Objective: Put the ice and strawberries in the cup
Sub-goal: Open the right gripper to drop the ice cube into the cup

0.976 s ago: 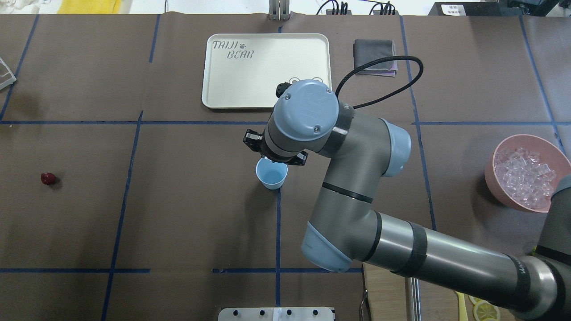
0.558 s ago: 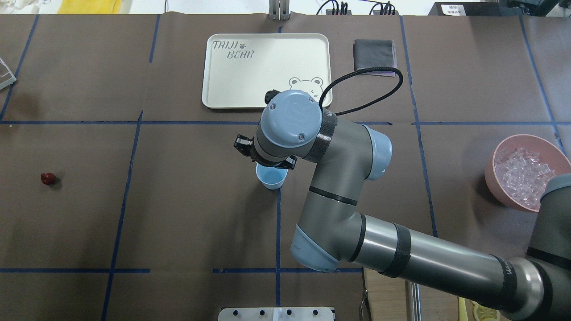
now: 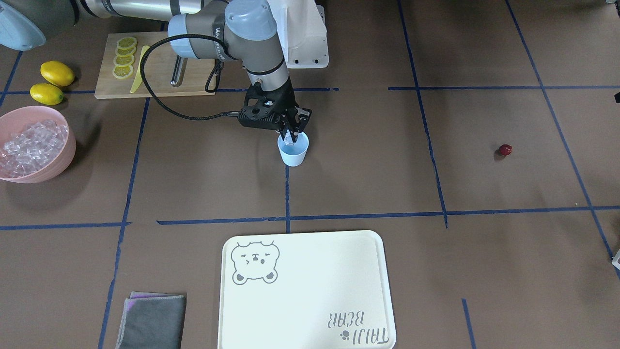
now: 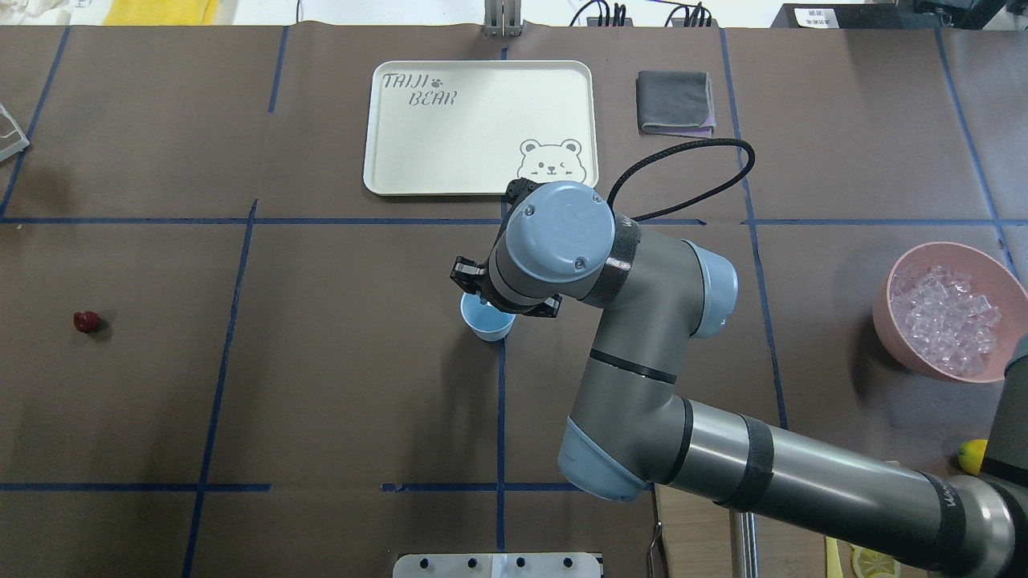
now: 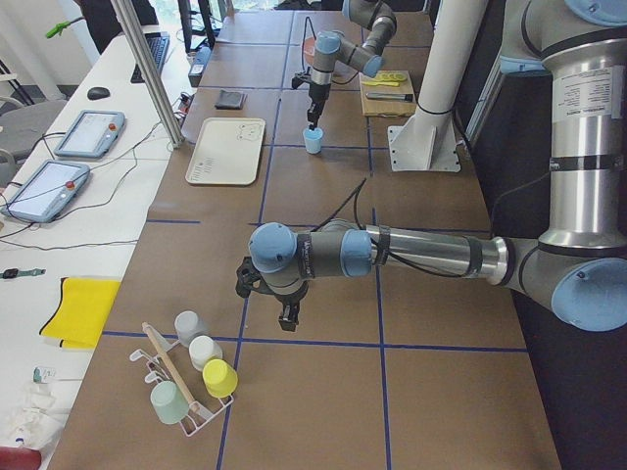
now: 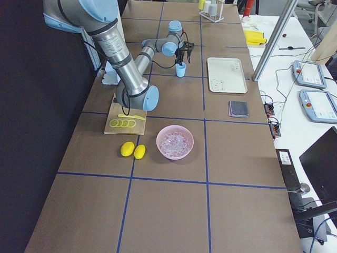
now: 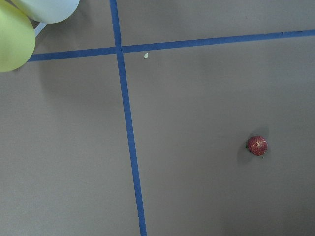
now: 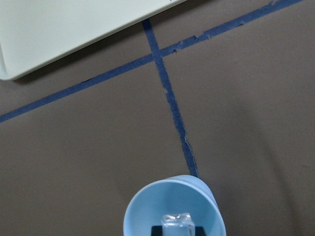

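The pale blue cup (image 3: 293,154) stands at the table's middle, also in the overhead view (image 4: 484,327) and the right wrist view (image 8: 147,216). My right gripper (image 3: 290,139) hangs at the cup's mouth, shut on one clear ice cube (image 8: 176,222). More ice (image 3: 29,145) fills the pink bowl (image 3: 46,169). The strawberry (image 4: 86,322) lies alone on the table far to the left and shows in the left wrist view (image 7: 257,145). My left gripper (image 5: 287,318) shows only in the exterior left view, above the table; I cannot tell whether it is open or shut.
A cream tray (image 4: 377,160) and a folded grey cloth (image 4: 675,103) lie beyond the cup. Two lemons (image 3: 51,82) and a cutting board (image 3: 155,87) with lemon slices sit near the robot's base. A rack of cups (image 5: 191,377) stands at the left end.
My right wrist swung left, then back right and nearer the robot, with the gripper staying over the cup. The cup and strawberry have not moved.
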Robot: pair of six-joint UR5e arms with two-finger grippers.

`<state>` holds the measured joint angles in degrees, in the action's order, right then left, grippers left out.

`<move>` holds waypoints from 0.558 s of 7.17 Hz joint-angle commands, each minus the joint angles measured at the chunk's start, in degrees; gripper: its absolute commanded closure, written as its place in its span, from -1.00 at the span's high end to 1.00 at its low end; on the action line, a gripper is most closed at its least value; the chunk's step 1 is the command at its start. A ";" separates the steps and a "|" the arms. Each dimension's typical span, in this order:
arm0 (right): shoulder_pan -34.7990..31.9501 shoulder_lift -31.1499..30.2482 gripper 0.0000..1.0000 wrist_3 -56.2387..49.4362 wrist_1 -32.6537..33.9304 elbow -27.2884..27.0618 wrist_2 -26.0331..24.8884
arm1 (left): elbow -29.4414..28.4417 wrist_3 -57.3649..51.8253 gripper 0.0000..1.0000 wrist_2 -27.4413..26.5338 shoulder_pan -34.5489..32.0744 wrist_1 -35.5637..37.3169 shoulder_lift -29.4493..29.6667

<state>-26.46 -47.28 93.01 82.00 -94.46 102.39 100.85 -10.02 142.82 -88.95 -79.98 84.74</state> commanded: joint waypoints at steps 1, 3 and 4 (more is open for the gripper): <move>0.71 -0.01 0.34 0.07 0.00 -0.11 -0.09 | 0.05 0.00 1.00 0.00 0.00 0.00 -0.45; 0.80 -0.18 0.35 -0.02 0.00 -0.28 -0.09 | 0.05 -0.09 1.00 0.00 0.00 0.00 -0.89; 0.80 -0.27 0.34 -0.11 0.09 -0.72 0.00 | -0.04 -0.09 1.00 0.00 0.00 0.00 -0.89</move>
<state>-25.71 -47.43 93.00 82.02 -94.81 102.32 100.89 -10.08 142.82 -88.95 -79.98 83.93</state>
